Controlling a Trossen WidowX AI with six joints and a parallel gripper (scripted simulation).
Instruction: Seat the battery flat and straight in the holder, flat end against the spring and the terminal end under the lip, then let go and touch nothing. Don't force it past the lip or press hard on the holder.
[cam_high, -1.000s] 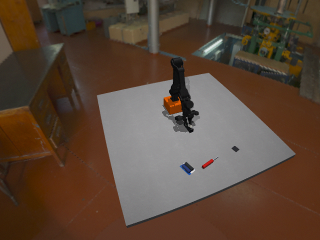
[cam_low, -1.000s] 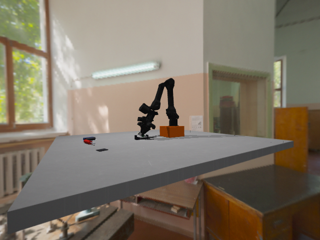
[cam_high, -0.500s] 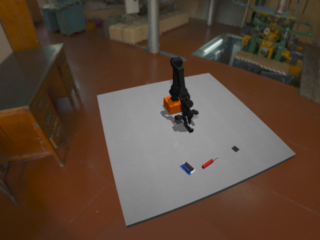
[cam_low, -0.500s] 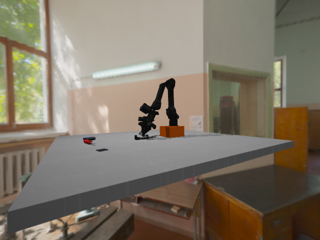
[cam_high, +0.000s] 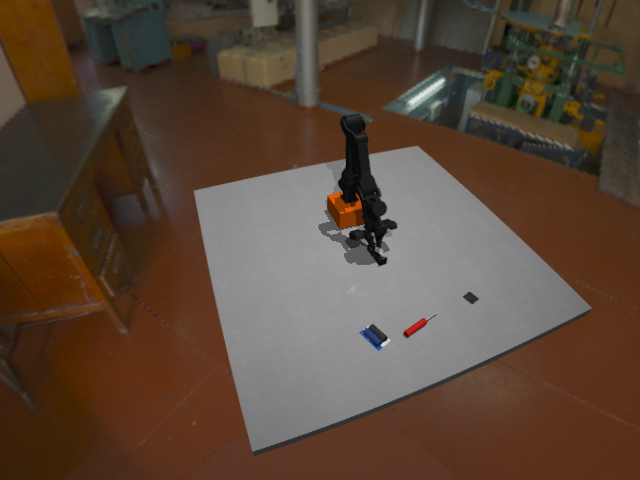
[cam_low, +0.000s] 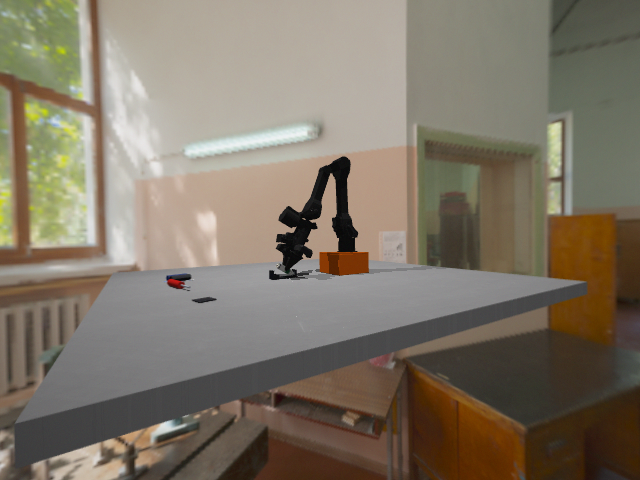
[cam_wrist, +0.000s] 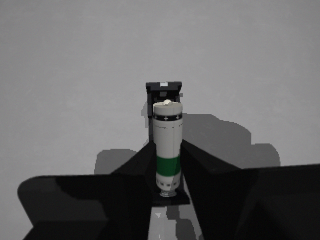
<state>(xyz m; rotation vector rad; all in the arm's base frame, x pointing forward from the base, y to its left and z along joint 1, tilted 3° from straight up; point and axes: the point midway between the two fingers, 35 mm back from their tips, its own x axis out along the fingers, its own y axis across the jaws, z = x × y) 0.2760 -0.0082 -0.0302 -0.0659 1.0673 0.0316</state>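
The grey tabletop (cam_high: 289, 268) (cam_low: 310, 310) (cam_wrist: 75, 65) carries a red screwdriver (cam_high: 416, 327) (cam_low: 176, 284) and a dark square (cam_high: 470, 297) (cam_low: 204, 299).

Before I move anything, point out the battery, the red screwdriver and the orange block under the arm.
Battery (cam_wrist: 168, 137): wrist view, white middle of its body.
Red screwdriver (cam_high: 415, 327) (cam_low: 176, 283): top and exterior views, its handle.
Orange block (cam_high: 351, 219) (cam_low: 353, 263): top and exterior views, side face.

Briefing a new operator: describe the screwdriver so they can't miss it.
On the big grey table, look at the side away from the arm's orange base. The screwdriver lies between a blue-and-black item and a small dark square; only it has a red handle.
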